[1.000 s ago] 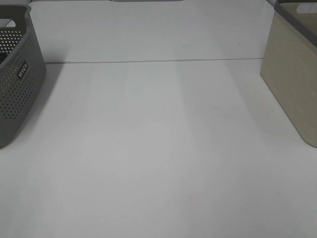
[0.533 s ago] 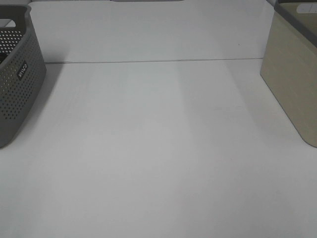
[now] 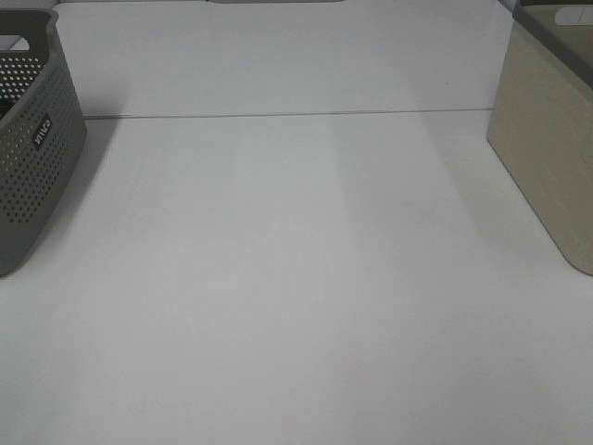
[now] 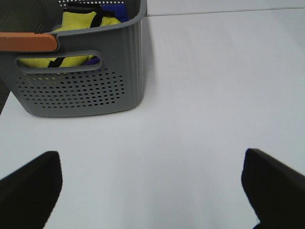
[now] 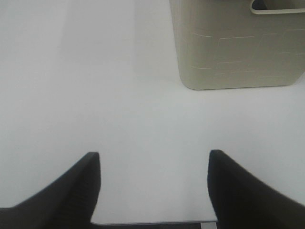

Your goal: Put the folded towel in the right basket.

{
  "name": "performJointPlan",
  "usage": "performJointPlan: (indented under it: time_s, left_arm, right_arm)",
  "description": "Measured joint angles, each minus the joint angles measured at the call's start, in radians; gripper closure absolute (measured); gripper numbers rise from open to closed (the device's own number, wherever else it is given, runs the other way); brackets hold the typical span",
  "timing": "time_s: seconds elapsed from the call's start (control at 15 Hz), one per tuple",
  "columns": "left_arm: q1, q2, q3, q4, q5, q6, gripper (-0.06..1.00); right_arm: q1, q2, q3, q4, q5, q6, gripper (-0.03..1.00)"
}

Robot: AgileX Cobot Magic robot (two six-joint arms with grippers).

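Observation:
The beige right basket stands at the table's right edge and also shows in the right wrist view. No folded towel lies on the table. Yellow and blue cloth lies inside the grey perforated left basket; I cannot tell whether it is the towel. My left gripper is open and empty above bare table, short of the grey basket. My right gripper is open and empty above bare table, short of the beige basket. Neither gripper shows in the exterior view.
The grey basket stands at the table's left edge. A seam runs across the white table between the two baskets. An orange strip lies on the grey basket's rim.

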Motion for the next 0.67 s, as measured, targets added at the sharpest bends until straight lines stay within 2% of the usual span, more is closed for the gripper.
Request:
performJointPlan:
  time_s: [0.4, 0.67]
  left_arm:
    - [0.0, 0.0, 0.0, 0.0, 0.0, 0.0, -0.03]
    - [0.0, 0.0, 0.0, 0.0, 0.0, 0.0, -0.03]
  right_arm:
    - [0.0, -0.01, 0.0, 0.0, -0.001, 0.0, 0.35]
    - [0.0, -0.1, 0.0, 0.0, -0.001, 0.0, 0.35]
